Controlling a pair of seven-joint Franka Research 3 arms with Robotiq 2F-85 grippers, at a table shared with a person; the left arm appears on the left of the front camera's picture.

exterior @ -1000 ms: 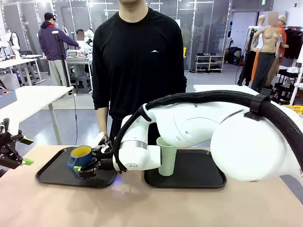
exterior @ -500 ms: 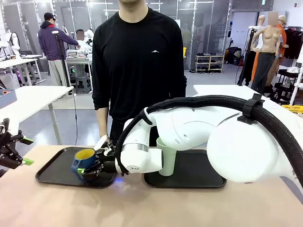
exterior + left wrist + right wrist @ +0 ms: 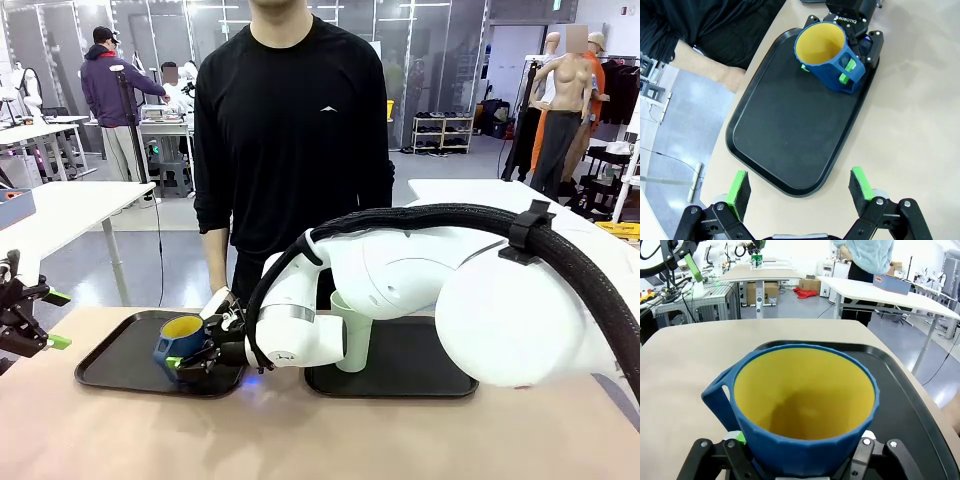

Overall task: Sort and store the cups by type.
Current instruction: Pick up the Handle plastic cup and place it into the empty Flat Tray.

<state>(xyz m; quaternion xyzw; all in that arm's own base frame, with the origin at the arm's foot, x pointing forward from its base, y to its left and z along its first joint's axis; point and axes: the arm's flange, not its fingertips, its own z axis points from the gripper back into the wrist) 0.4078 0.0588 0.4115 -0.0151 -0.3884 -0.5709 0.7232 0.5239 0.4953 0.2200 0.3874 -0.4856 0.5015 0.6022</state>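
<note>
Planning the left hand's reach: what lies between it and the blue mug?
In the left wrist view, bare black tray between the left hand and the blue mug.

Bright, even overhead light; soft shadows lie on the bench [image 3: 330, 440]. All views are sharp, and the wrist views bend at their edges.

mug [image 3: 827, 57]: faceted matt blue plastic, smooth yellow inside
tumbler [image 3: 352, 345]: smooth pale mint plastic
left tray [image 3: 785, 140]: black, matt, faintly sheened
tabletop [image 3: 320, 435]: smooth beige laminate look
right arm [image 3: 470, 310]: glossy white casing
</note>
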